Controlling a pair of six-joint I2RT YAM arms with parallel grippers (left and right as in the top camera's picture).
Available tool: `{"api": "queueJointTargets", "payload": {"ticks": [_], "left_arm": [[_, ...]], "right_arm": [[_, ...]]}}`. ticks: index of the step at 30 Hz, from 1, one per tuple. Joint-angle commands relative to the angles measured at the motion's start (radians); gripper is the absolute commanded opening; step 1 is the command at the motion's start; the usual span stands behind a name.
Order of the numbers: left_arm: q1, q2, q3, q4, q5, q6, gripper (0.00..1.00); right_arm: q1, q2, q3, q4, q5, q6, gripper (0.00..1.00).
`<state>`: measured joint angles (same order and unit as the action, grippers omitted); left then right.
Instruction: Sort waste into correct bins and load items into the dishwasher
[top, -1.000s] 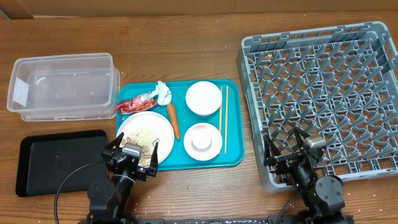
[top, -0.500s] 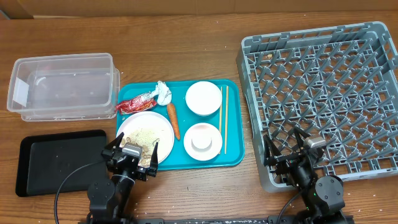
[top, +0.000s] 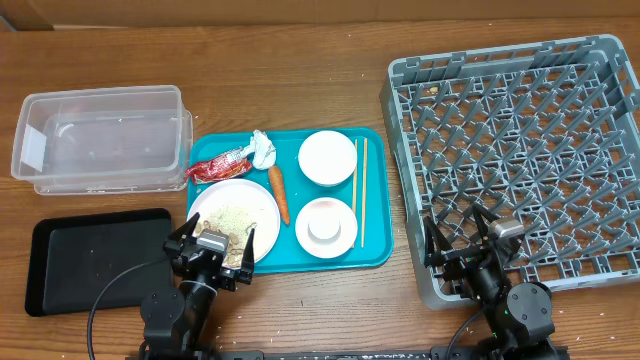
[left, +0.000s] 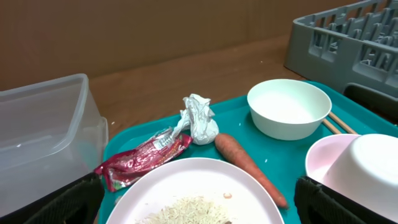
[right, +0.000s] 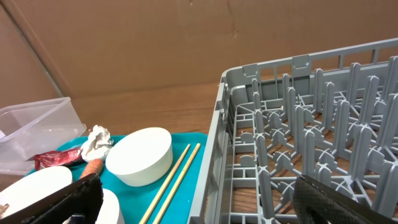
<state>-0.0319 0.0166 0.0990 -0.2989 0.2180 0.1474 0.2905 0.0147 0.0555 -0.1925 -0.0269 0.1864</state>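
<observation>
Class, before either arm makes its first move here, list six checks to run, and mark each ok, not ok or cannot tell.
1. Open and empty, left end effector and right end effector: ok.
2. Empty tub: ok.
3. Bare black tray: ok.
4. No dishes in rack: ok.
5. Uncovered on teal tray, the wrapper, tissue, carrot: ok.
6. Whole plate in view: not ok, near edge hidden.

Teal plastic serving tray (top: 376, 222) on brown wood-grain table (top: 300, 70), on it shiny red snack wrapper (top: 220, 166), crumpled white tissue (top: 263, 149), small orange carrot (top: 280, 193), round white bowl (top: 327, 158), right of it grey lattice-patterned plastic dish rack (top: 520, 150), left of it clear plastic tub (top: 100, 140), shallow black rectangular tray (top: 95, 260)
</observation>
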Motion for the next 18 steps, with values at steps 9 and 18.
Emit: {"api": "queueJointTargets", "payload": {"ticks": [9,18], "left_arm": [[0.005,-0.009,0.117,0.216,0.230,-0.328,1.00],[0.005,0.286,0.644,-0.203,0.085,-0.272,1.00]], "right_arm": [[0.004,0.011,0.200,-0.116,-0.098,0.135,1.00],[0.004,0.426,0.793,-0.630,-0.203,0.202,1.00]]}}
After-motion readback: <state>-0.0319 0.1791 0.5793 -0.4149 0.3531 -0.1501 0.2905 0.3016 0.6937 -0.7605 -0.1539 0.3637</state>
